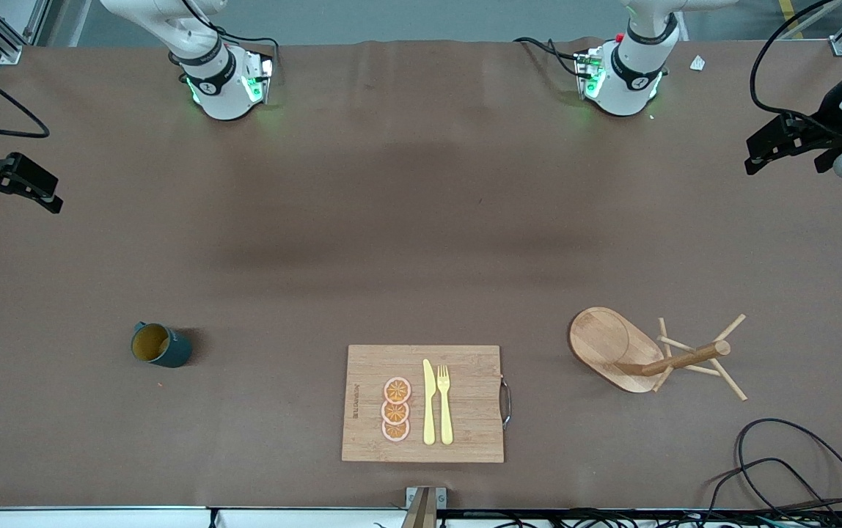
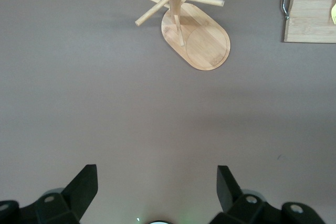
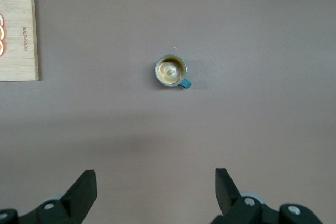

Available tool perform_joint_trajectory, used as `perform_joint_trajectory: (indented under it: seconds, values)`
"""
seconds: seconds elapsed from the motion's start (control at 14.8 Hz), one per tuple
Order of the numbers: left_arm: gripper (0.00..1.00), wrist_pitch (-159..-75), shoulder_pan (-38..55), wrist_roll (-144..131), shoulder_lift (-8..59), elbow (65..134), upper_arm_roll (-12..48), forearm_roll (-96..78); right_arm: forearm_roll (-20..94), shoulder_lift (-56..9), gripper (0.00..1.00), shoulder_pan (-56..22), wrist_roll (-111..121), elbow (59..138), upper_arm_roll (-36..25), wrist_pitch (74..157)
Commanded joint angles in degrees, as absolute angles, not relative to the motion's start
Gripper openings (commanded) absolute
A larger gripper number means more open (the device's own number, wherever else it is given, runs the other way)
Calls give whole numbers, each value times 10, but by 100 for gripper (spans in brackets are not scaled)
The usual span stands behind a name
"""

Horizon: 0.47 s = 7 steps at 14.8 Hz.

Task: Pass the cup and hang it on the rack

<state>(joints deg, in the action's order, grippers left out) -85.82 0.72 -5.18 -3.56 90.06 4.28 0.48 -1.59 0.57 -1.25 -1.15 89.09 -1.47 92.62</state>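
The cup [image 1: 160, 345] is a small dark teal mug with a mustard inside. It stands upright on the table toward the right arm's end and also shows in the right wrist view [image 3: 171, 71]. The rack [image 1: 648, 352] is a light wooden mug tree on an oval base toward the left arm's end, with bare pegs; it also shows in the left wrist view [image 2: 186, 24]. My right gripper [image 1: 14, 192] is open and empty, high over the table's edge at its own end [image 3: 155, 182]. My left gripper [image 1: 789, 150] is open and empty, high over its own end [image 2: 156, 182].
A wooden cutting board [image 1: 465, 440] with a metal handle lies between cup and rack, near the front edge. On it are orange slices [image 1: 396, 409], a yellow knife [image 1: 429, 402] and a fork [image 1: 444, 403]. Black cables [image 1: 795, 469] lie at the near corner by the rack.
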Motion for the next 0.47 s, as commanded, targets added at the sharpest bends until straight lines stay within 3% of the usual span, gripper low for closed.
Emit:
perform_joint_trajectory:
  seconds: [0.0,0.41]
  values:
    - [100,-855,7,-52,-31,892,41,9,-23,-22,100,-17,-11,892,-15,946]
    - [100,-854,5,-47,-36,893,40,9,-17,-144,100,-21,-15,895,-15,1034]
